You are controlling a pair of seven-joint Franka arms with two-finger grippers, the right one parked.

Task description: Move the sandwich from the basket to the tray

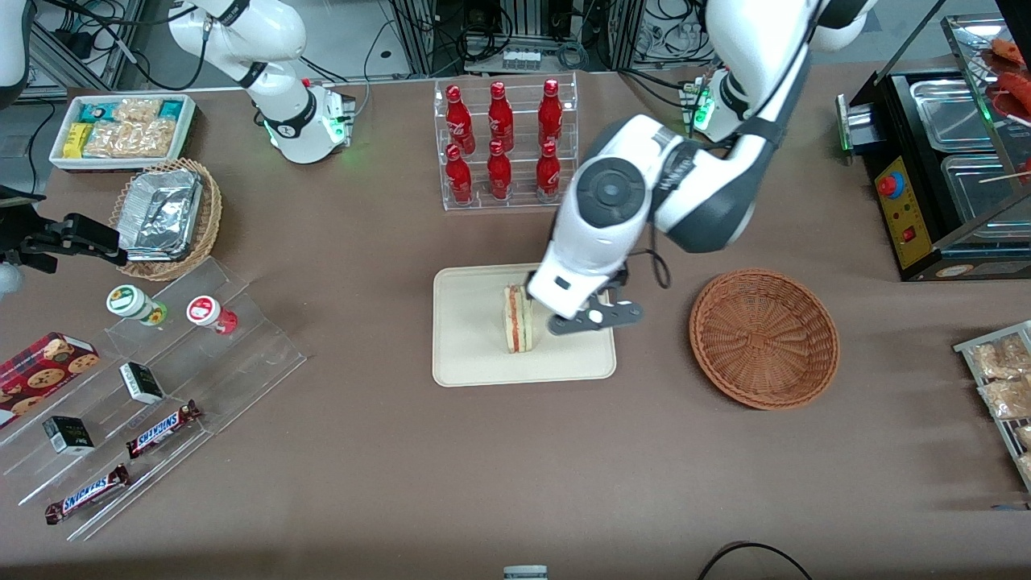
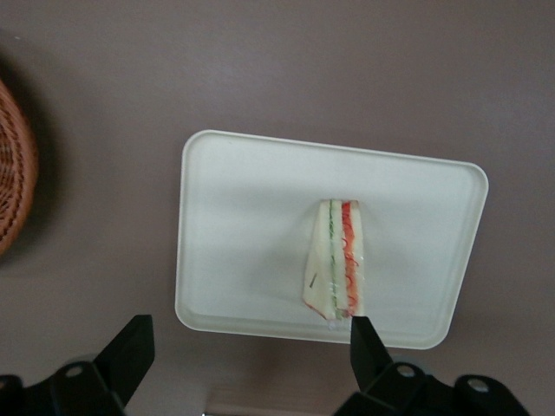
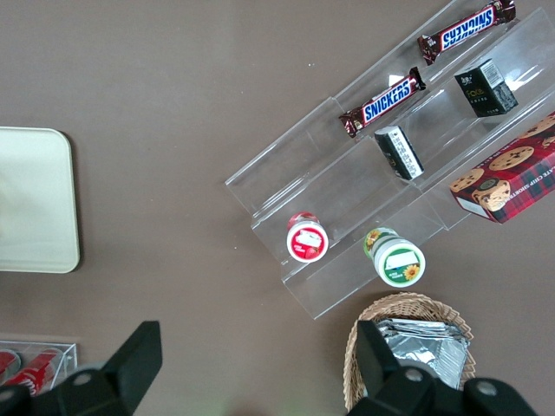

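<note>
The sandwich (image 1: 519,319) stands on its edge on the cream tray (image 1: 471,338), its orange and green filling layers showing. In the left wrist view the sandwich (image 2: 336,260) rests on the tray (image 2: 251,217), near the rim closest to my fingers. My gripper (image 1: 564,302) hovers over the tray beside the sandwich, open, with nothing between its fingers (image 2: 247,347). One black fingertip (image 2: 364,338) sits just off the sandwich's tip. The reddish-brown basket (image 1: 763,338) is empty and lies toward the working arm's end; its rim (image 2: 13,191) also shows.
A clear rack of red bottles (image 1: 503,145) stands farther from the front camera than the tray. A tiered acrylic stand with snacks (image 1: 145,379), a tan wicker basket of foil trays (image 1: 165,217) and a white bin (image 1: 121,129) lie toward the parked arm's end.
</note>
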